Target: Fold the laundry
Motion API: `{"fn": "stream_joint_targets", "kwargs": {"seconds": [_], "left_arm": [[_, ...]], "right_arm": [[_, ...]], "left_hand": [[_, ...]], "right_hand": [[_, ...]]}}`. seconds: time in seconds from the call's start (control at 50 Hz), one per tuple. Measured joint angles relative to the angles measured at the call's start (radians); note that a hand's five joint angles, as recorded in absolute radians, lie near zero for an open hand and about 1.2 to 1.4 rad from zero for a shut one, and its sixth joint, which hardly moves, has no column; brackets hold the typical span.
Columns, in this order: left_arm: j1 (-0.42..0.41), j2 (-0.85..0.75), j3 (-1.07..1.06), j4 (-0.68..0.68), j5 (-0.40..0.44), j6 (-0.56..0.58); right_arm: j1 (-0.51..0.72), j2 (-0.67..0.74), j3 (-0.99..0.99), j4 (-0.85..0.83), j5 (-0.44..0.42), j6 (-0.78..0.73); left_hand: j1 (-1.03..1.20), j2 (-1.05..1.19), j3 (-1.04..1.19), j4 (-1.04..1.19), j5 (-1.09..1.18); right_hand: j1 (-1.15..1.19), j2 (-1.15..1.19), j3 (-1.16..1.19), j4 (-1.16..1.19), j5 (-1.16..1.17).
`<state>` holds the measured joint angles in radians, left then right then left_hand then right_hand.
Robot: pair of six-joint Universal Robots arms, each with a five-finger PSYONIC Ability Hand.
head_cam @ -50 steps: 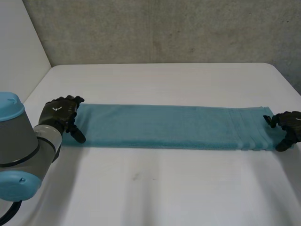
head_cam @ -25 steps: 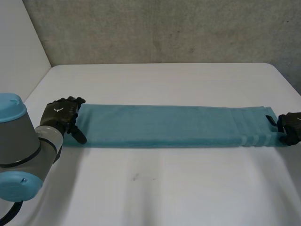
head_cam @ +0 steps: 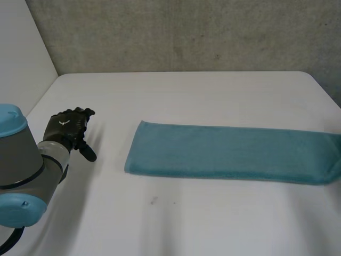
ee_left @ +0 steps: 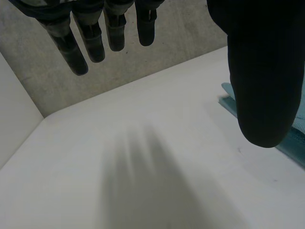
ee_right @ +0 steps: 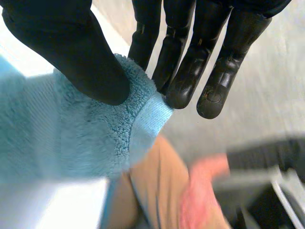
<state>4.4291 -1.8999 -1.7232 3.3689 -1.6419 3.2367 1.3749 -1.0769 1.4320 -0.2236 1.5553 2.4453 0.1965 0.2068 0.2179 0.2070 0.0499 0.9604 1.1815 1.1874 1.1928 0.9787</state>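
**Towel dragged right — left end loose**

The towel (head_cam: 229, 152) has slid along the table (head_cam: 186, 90), away from the left hand (head_cam: 66, 130), which hangs open and empty. The right hand (ee_right: 62, 47) pinches its far end — the fold likely needs a regrasp.

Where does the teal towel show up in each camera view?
Head view: the towel lies flat on the white table, from the middle to the right edge.
Left wrist view: its end lies beside the thumb of the left hand.
Right wrist view: its end is pinched by the right hand.
Shared landmark: the white table.
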Motion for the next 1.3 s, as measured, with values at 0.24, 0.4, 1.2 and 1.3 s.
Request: {"fn": "stream_joint_targets", "kwargs": {"seconds": [0.24, 0.4, 1.2, 1.3], "left_arm": [[0.005, 0.002, 0.002, 0.001, 0.000, 0.000], [0.011, 0.002, 0.002, 0.001, 0.002, 0.000], [-0.220, -0.161, 0.244, -0.046, 0.009, 0.007], [-0.238, -0.253, 0.350, -0.122, 0.006, 0.007]], "right_arm": [[0.600, -0.012, -0.114, -0.072, -0.031, 0.084], [0.921, 0.148, -0.207, -0.106, -0.103, 0.088], [0.470, -0.127, 0.259, 0.138, -0.184, 0.456], [0.407, -0.123, 0.342, 0.073, -0.232, 0.455]], "left_hand": [[0.000, 0.000, 0.000, 0.000, 0.000], [0.000, 0.000, 0.000, 0.000, 0.000], [0.000, 0.000, 0.000, 0.000, 0.000], [0.000, 0.000, 0.000, 0.000, 0.000]], "right_hand": [[0.000, 0.000, 0.005, 0.002, 0.000], [0.000, 0.000, 0.005, 0.003, 0.000], [-0.741, -0.951, -0.963, -0.951, -0.908], [-0.665, -0.831, -0.834, -0.843, -0.803]]}}
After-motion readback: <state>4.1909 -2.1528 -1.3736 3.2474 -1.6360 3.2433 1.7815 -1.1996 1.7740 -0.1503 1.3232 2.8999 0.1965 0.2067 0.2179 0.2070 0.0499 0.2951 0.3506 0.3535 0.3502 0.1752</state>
